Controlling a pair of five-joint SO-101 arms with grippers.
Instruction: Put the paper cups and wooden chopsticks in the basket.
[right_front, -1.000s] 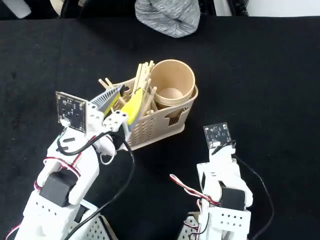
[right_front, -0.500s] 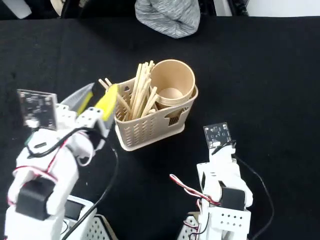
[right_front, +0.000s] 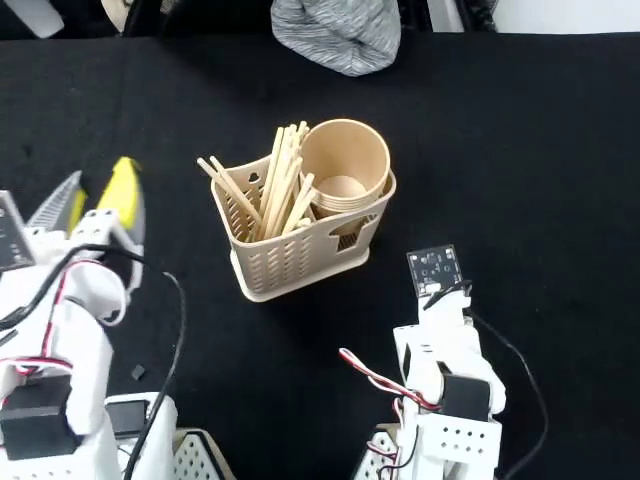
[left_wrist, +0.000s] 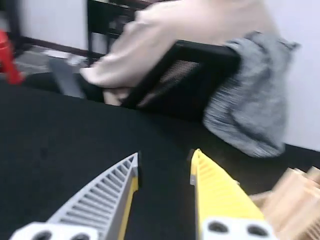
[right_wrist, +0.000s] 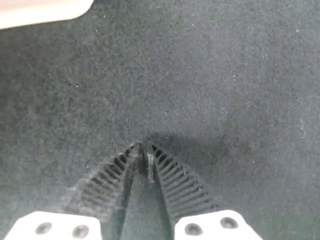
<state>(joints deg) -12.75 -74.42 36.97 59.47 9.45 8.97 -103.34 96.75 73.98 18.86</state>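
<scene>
Left jaws are gaping empty; right jaws are resting closed. Protruding chopsticks (right_front: 272, 188) are clear of both grippers.

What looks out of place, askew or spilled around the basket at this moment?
Nothing stands out. The paper cups sit nested and upright inside the basket. The wooden chopsticks lean together beside them, their ends above the rim, which is normal for such long sticks.
</scene>
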